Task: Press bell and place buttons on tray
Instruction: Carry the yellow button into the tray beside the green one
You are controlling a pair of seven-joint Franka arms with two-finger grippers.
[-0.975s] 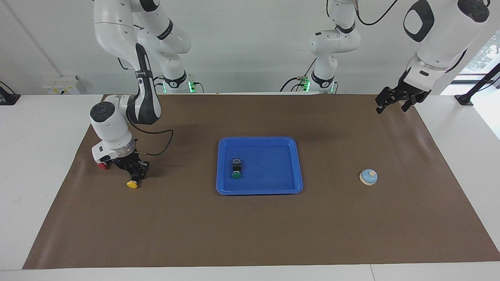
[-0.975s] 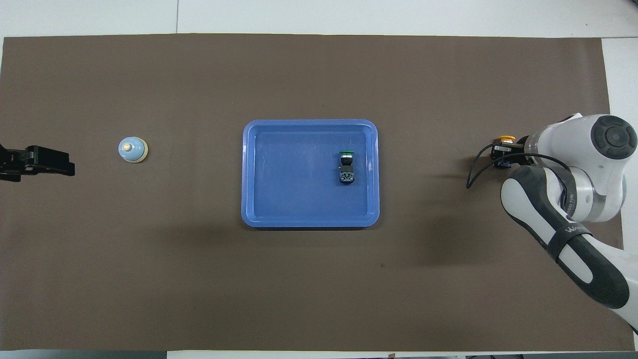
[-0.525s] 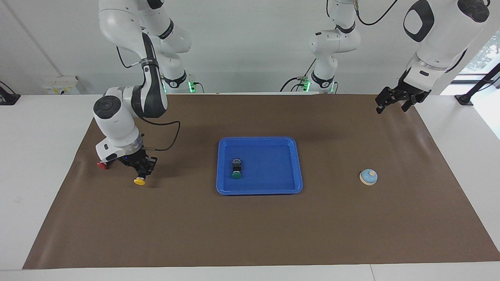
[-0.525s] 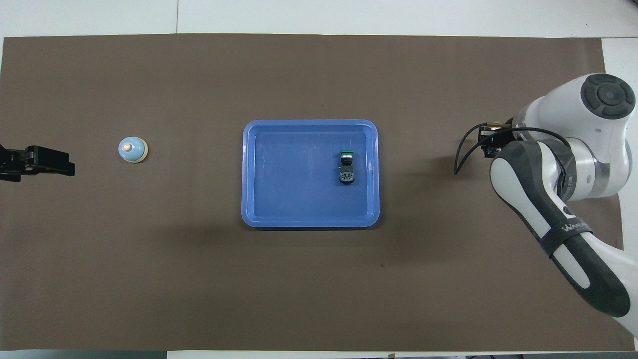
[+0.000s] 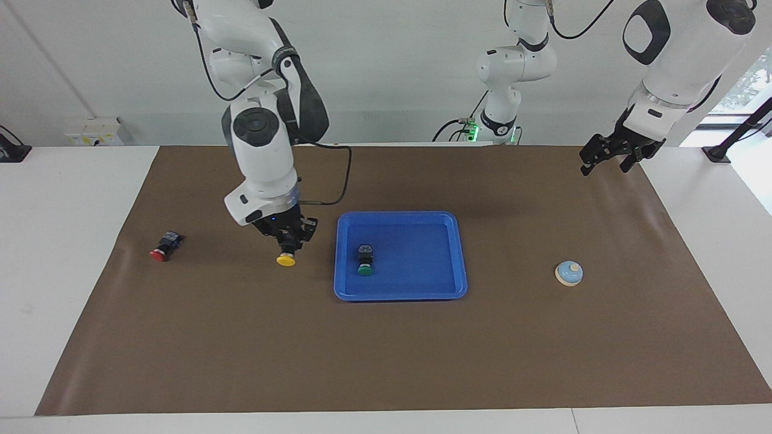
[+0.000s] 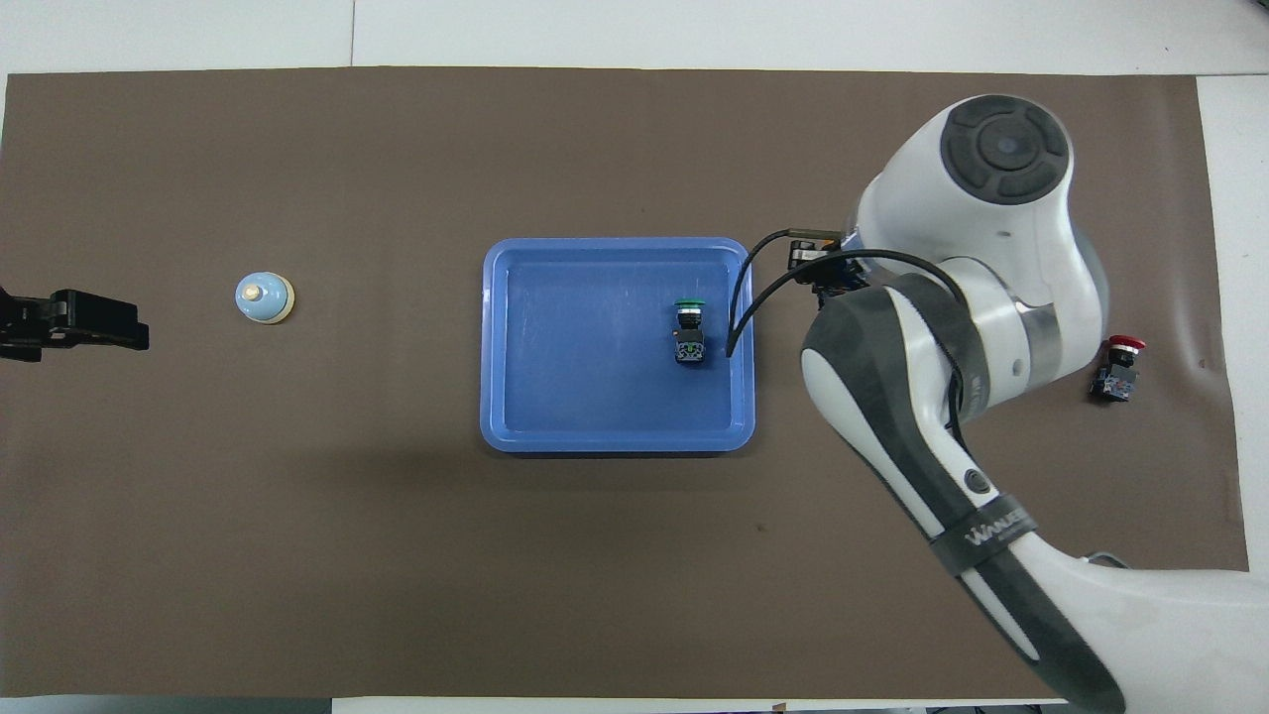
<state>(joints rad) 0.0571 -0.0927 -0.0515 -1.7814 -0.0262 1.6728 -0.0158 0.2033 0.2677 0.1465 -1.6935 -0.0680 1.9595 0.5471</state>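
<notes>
Writing: the right arm's dark forearm band is carrying white lettering, seen in the overhead view; it appears to begin "WAN", and the rest cannot be made out. No other labels are readable.

Right gripper (image 5: 289, 243): it is hanging in the air over the brown mat (image 5: 386, 361), just beside the tray (image 5: 459, 253) on the side toward the right arm's end of the table. Its fingers are clamping the yellow button (image 5: 286, 258), which is hanging cap-down below the fingertips, clear of the mat. In the overhead view the arm's own wrist is covering the gripper and the yellow button.

Left gripper (image 5: 608, 158): it is waiting in the air over the middle of the mat's edge at the left arm's end of the table. Its fingers are standing apart and are holding nothing. In the overhead view only its dark tip (image 6: 69, 322) is showing at the frame edge.

Tray: it is sitting flat at the middle of the mat. The green button (image 5: 365, 261) is lying on its side inside the tray, toward the right arm's end, cap pointing away from the robots.

Red button (image 5: 164, 247): it is lying on its side on the mat, well apart from the tray, toward the right arm's end of the table.

Bell (image 5: 569, 273): it is standing upright on the mat toward the left arm's end, well apart from the tray and untouched by either gripper.
</notes>
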